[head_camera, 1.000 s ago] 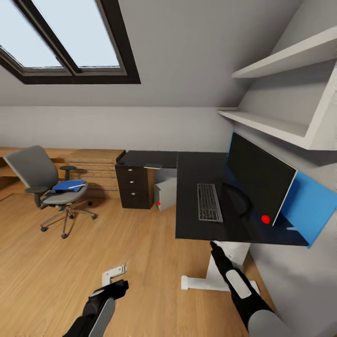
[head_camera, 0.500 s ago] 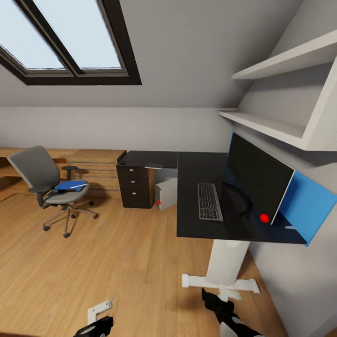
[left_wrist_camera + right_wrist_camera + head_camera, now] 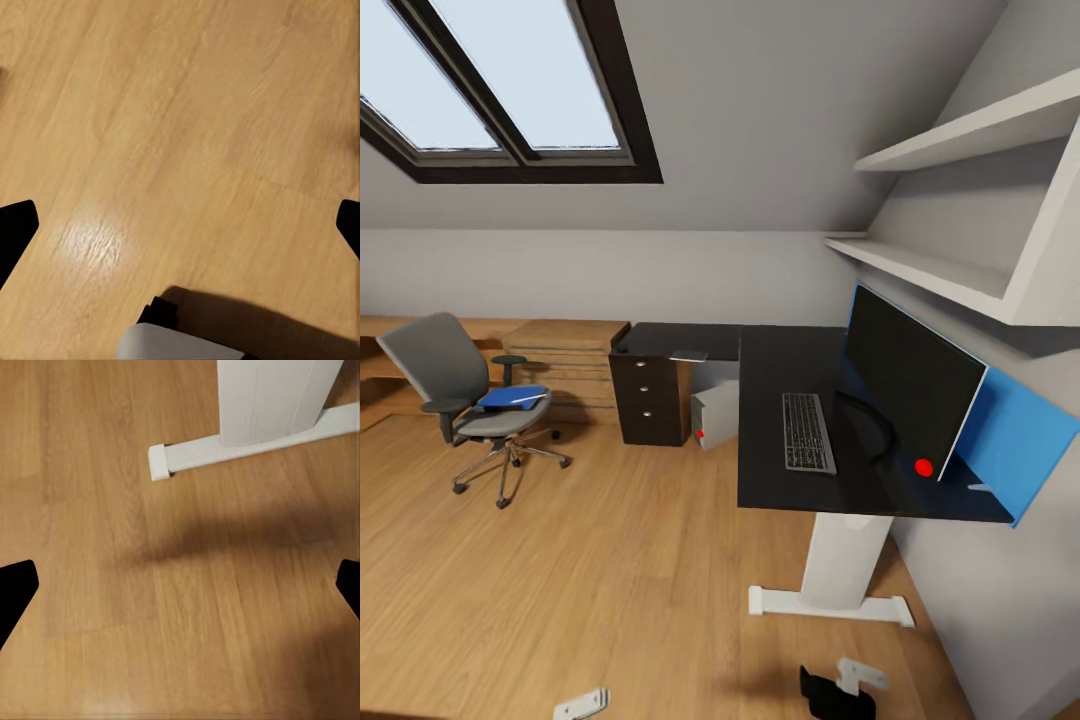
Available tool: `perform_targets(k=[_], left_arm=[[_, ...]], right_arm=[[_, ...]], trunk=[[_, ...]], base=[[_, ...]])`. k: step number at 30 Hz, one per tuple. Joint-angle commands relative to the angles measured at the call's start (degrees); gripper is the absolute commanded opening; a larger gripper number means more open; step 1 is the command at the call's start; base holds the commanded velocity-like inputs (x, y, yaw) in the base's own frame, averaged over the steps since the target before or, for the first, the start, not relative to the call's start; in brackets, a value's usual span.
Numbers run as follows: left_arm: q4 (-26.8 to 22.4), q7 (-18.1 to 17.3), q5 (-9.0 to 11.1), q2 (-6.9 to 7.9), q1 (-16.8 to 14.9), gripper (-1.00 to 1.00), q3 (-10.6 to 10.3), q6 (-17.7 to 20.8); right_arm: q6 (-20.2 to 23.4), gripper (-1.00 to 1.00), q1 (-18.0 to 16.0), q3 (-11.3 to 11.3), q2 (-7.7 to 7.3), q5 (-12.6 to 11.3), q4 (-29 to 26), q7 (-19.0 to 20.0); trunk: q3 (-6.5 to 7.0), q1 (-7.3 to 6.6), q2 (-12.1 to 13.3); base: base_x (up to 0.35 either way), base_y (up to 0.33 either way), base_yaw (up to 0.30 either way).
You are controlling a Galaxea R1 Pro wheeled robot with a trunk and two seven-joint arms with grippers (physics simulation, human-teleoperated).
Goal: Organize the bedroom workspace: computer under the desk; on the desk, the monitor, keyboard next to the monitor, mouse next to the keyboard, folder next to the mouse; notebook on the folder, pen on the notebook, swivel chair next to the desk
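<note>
The black-topped desk (image 3: pixel 785 355) stands at the right. On it are the monitor (image 3: pixel 910 385) and, in front of it, the keyboard (image 3: pixel 806 431). Under the desk sits the grey computer (image 3: pixel 715 412). A thin flat grey item (image 3: pixel 687 354) lies on the desk's far wing; I cannot tell whether it is the notebook. The mouse cannot be made out. At the left, well apart from the desk, the swivel chair (image 3: pixel 455 390) carries the blue folder (image 3: pixel 508 396) with a thin white pen (image 3: pixel 526 398) on it. Both grippers hang low over the floor, left gripper (image 3: pixel 180 225) and right gripper (image 3: pixel 180 585), open and empty.
The desk's white leg and foot (image 3: pixel 830 600) stand just ahead of the right gripper. A low light-wood chest (image 3: pixel 565 355) lines the back wall. Dark drawers (image 3: pixel 648 400) sit under the desk's far wing. Shelves (image 3: pixel 950 270) and a blue panel (image 3: pixel 1020 440) are on the right wall.
Both arms have pulled back and down to the view's bottom edge; the right one no longer reaches toward the desk's front edge. The camera shifted slightly.
</note>
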Motion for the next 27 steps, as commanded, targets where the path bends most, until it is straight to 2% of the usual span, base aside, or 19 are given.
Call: perform_targets(k=[1,6,7,12,13,14,19,22,27], left_arm=[[0.53,0.34,0.28,0.09,-0.03,1.0,-0.54,0.15],[1.22,0.23,0.23,0.16,-0.03,1.0,-0.59,0.12],[1.77,0.19,0.31,0.04,-0.02,1.0,-0.67,-2.4],[2.91,0.18,0.24,-0.01,-0.03,1.0,-0.84,-3.64],[2.94,0.18,0.23,0.19,-0.03,1.0,-0.78,-3.69],[2.94,0.18,0.2,0.21,-0.03,1.0,-0.77,-3.71],[2.94,0.25,0.24,0.48,-0.03,1.0,-0.45,-3.82],[2.94,0.26,0.36,1.31,-0.03,1.0,-0.33,-3.84],[2.94,0.25,0.4,1.69,-0.03,1.0,-0.33,-3.78]], right_arm=[[-0.25,1.0,-0.03,0.53,0.0,-0.59,0.14,0.09],[-0.26,1.0,-0.02,0.55,0.05,-0.6,0.15,0.05],[-0.76,1.0,-0.02,0.63,0.3,-0.53,0.15,0.06],[-1.63,1.0,-0.02,0.7,0.45,-0.56,0.15,0.0],[-7.59,1.0,0.78,0.79,0.78,-0.56,0.15,0.08],[-8.93,1.0,1.01,0.8,1.0,-0.54,0.15,0.08],[-13.7,1.0,2.12,0.81,1.8,-0.48,0.15,0.01],[-16.3,1.0,2.75,0.81,2.33,-0.42,0.15,0.0],[-18.76,1.0,3.1,0.81,2.58,-0.39,0.15,-0.05]], trunk=[[-0.08,0.01,-0.06],[-0.08,0.01,-0.06],[-0.08,0.01,-0.06],[-0.08,0.01,-0.06],[-0.08,0.01,-0.06],[-0.08,0.01,-0.06],[-0.08,0.01,-0.06],[-0.08,0.01,-0.06],[-0.08,0.01,-0.06]], base=[[0.0,0.006,0.0],[0.128,0.184,0.0],[0.179,0.249,0.0],[0.186,0.25,0.107],[0.26,0.237,0.277],[0.261,0.236,0.278],[0.263,0.235,0.279],[0.264,0.235,0.282],[0.264,0.221,0.285]])
